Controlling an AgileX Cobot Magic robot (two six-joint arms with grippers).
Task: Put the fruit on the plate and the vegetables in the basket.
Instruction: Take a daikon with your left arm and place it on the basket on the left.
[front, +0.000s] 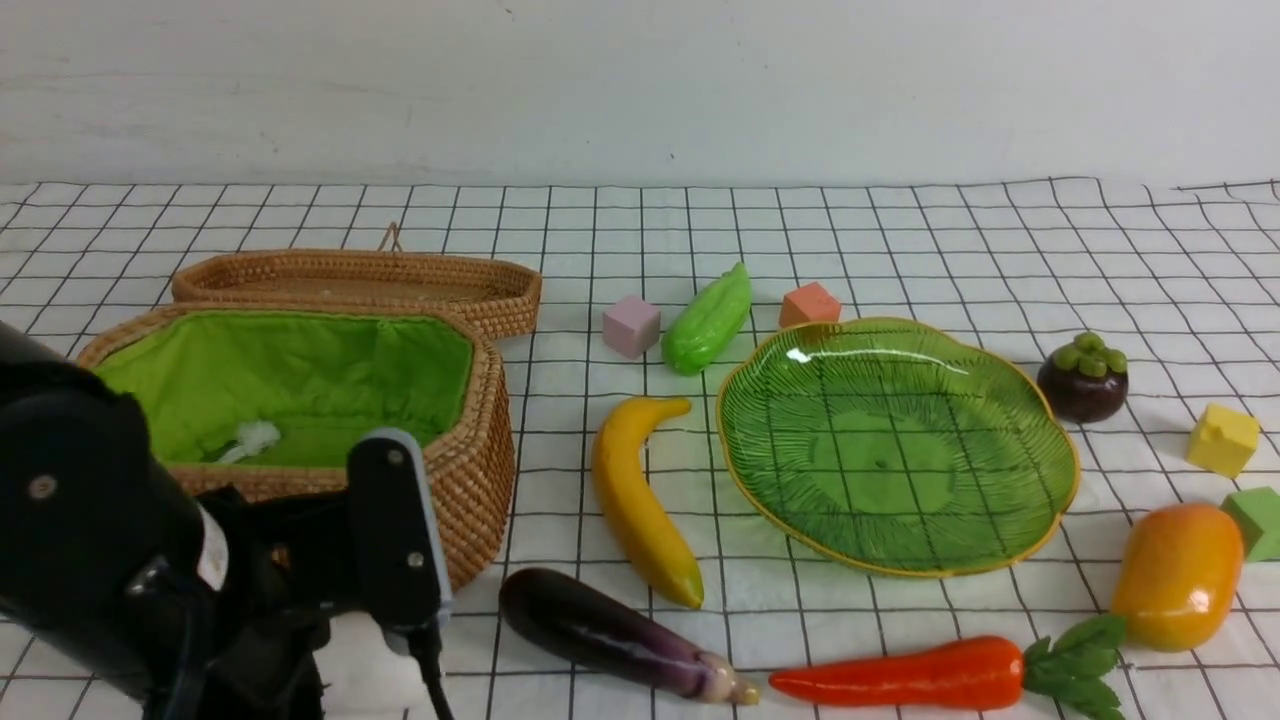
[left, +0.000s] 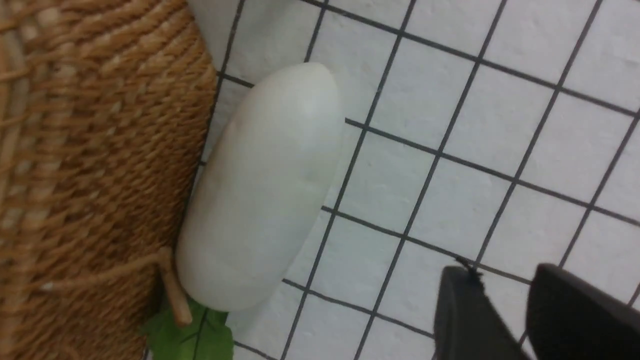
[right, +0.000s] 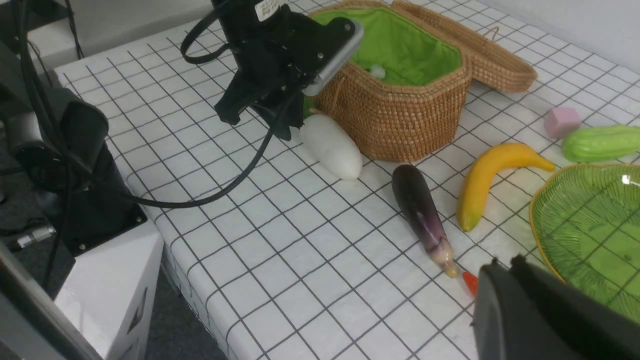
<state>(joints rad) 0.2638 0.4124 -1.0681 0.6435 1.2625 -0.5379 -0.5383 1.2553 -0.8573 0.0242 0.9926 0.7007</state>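
Seven items lie unsorted on the surface (front: 900, 240). The plate (front: 1062, 440) is bare, and the basket (front: 480, 440) holds only a small white scrap on its lining. I judge the task to be at its first step: pickup of the radish (left: 265, 190).

Position. The radish lies on its side, touching the outer wall of the basket. The left gripper (left: 500, 272) hovers just beside it, on the side away from the wicker. Its fingers stand a narrow gap apart and hold nothing.

Next move, in my judgement:
1. Centre the gripper over the middle of the radish.
2. Widen the fingers to straddle its width. The basket-side finger has almost no room, so I would descend carefully.
3. Lift clear of the rim and release inside.

View comparison.
- Front view: my left arm hides nearly all of the radish. Only this view shows the mangosteen (front: 1082, 380) and mango (front: 1178, 575) to the right of the plate. The banana (front: 640, 500) lies between basket and plate. The eggplant (front: 610, 630) and carrot (front: 900, 675) lie nearest the robot.
- Left wrist view: this alone confirms the contact between radish and wicker.
- Right wrist view: it shows gripper, radish and basket together. The right gripper (right: 507, 270) appears only as a dark mass near the carrot tip, so I cannot tell whether it is spread or closed.
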